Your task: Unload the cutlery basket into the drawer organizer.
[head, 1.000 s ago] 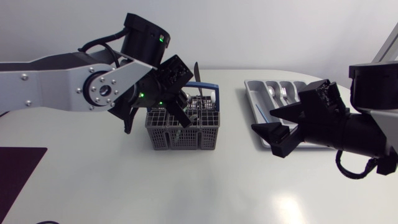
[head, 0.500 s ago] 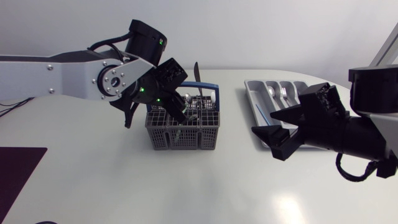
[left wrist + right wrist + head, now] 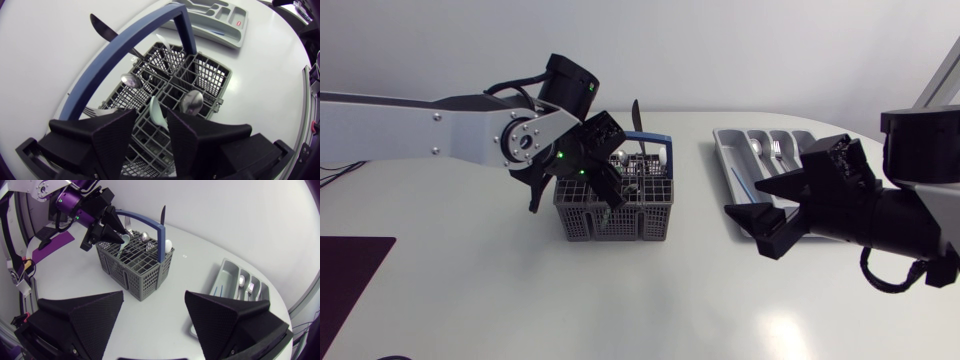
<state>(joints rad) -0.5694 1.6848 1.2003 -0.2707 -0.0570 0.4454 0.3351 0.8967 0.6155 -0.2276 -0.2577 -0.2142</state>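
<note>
The left arm is pushing further in toward the upper middle of the frame, bringing the left gripper (image 3: pixel 151 117) down over the basket (image 3: pixel 612 225), so a first pick is looking close. Its fingers are standing slightly apart, straddling a pale spoon (image 3: pixel 155 111) without clearly pinching it. The right gripper (image 3: pixel 154 299) is hanging spread wide and empty at lower right, near the organizer (image 3: pixel 727 160)

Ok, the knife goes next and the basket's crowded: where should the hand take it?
I'd pinch the knife by its upstanding blade, across the flats, coming straight down: it stands blade-up, clear above the basket rim, with the blue handle close beside it.
</note>
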